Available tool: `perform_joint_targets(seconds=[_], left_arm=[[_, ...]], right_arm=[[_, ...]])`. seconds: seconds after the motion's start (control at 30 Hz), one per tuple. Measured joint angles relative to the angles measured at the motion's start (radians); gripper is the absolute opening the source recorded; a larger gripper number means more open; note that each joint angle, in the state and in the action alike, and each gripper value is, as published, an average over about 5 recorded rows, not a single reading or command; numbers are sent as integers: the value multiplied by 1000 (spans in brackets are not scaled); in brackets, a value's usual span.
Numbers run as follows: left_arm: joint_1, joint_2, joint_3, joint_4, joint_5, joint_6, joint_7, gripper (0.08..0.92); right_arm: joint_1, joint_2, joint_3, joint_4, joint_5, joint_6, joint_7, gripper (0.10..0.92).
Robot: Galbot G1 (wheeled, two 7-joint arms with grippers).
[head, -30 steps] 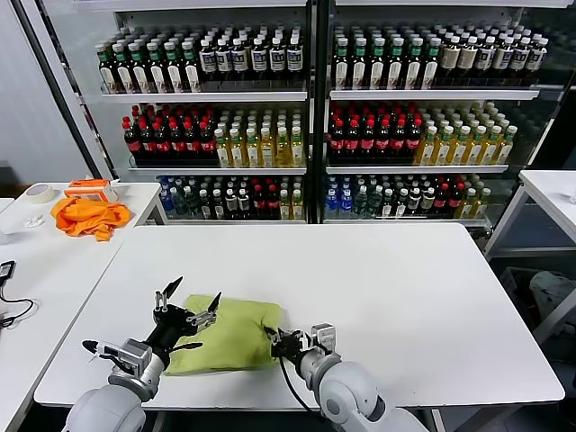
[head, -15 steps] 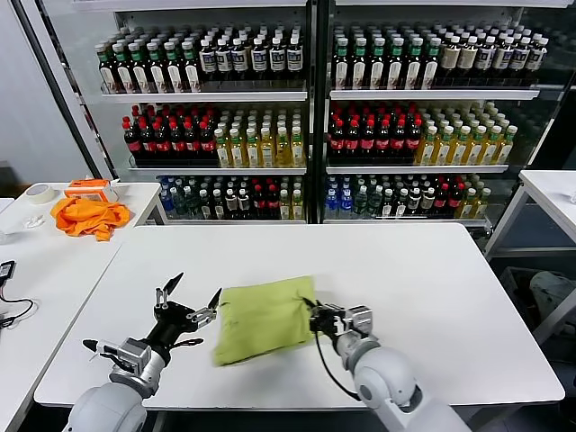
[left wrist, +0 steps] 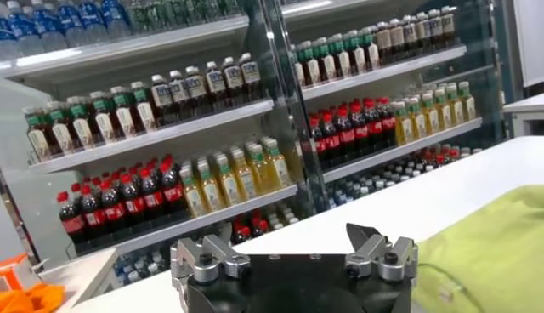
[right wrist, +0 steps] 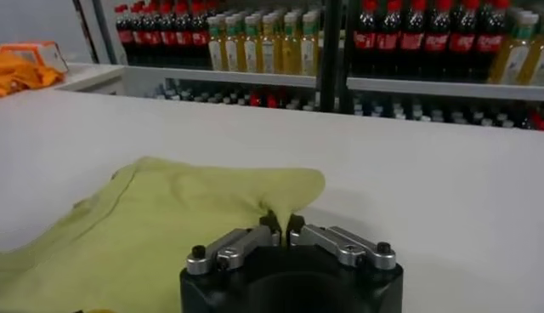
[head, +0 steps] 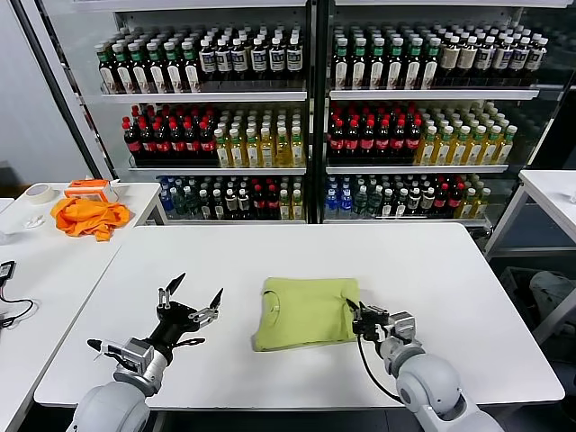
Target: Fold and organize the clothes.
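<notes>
The light yellow-green T-shirt (head: 304, 311) lies folded into a rough rectangle on the white table (head: 297, 261), near the middle of its front half. My right gripper (head: 355, 315) is shut on the shirt's right edge; in the right wrist view the fabric (right wrist: 170, 230) is pinched between the fingertips of the gripper (right wrist: 281, 228). My left gripper (head: 191, 302) is open and empty, held above the table left of the shirt. In the left wrist view the gripper (left wrist: 293, 247) has its jaws wide apart, and the shirt (left wrist: 489, 247) shows to one side.
A bright orange cloth (head: 88, 217), an orange box (head: 88, 189) and a tape roll (head: 38, 193) lie on a side table (head: 45, 261) at the left. Glass-door coolers full of bottles (head: 306, 117) stand behind the table. Another table (head: 549, 193) stands at the right.
My right gripper has dragged the shirt to the right across the table, from beside the left gripper to the middle. The left gripper has stayed in place, open.
</notes>
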Motion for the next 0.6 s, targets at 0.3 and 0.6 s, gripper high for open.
perform_joint_targets(seconds=[0.3,0.6], left_arm=[[-12,4,11,21,-12,-8,2,823],[-61,-4,28,70,-25,-26,38,823]], right_arm=[[-41,-5,65,14,-108,2,-81,306],[-84,-22,169,77,-162,15,-78,548]])
